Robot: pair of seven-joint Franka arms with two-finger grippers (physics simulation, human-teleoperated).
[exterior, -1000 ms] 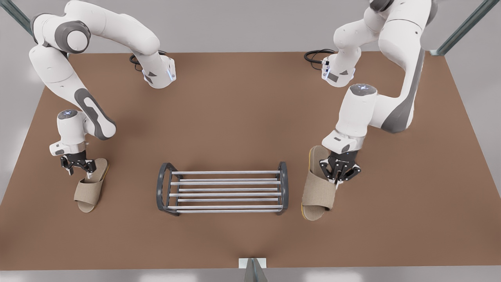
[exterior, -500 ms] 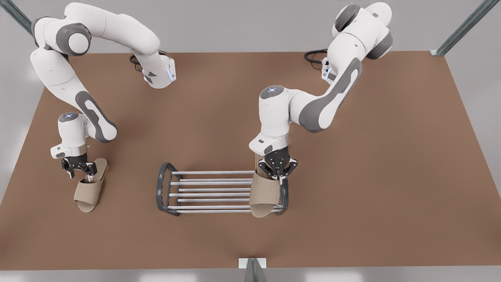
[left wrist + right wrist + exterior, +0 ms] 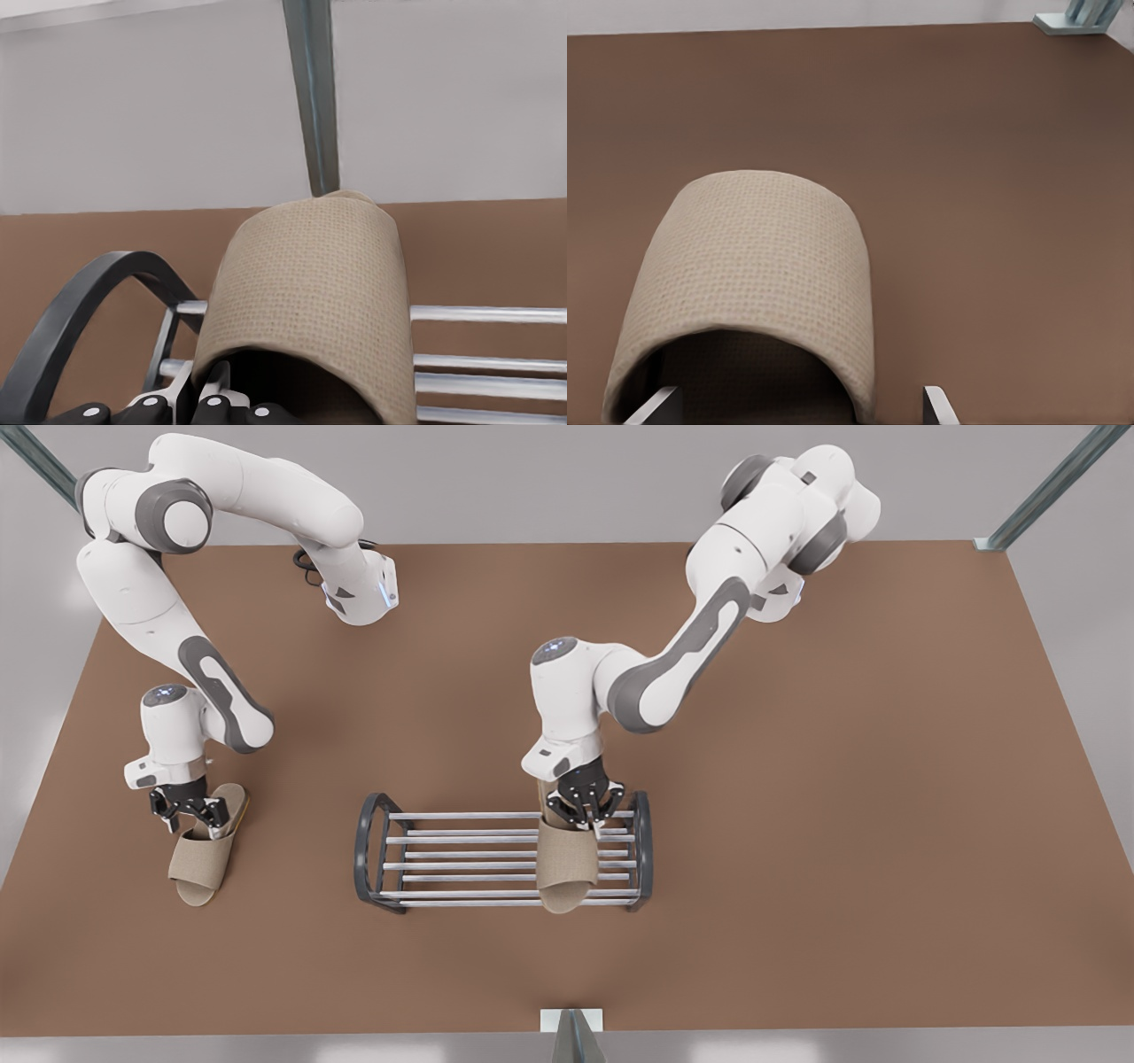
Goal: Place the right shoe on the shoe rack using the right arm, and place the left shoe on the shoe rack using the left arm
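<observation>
While the right shoe [image 3: 202, 864] lies flat on the desk [image 3: 797, 824] at the front view's left, the right arm [image 3: 168, 726] hangs over its heel end, jaws spread wide either side, gripping nothing. Slipper looks light, soft fabric w/ floppy strap; the sole edge by the heel looks like the firmer hold. The shoe rack [image 3: 365, 850] has free bars across its left and middle. At its right end, the left arm [image 3: 567, 700] has its jaws pinched on the left shoe [image 3: 565, 864], toe overhanging the front bar, near the end frame.
</observation>
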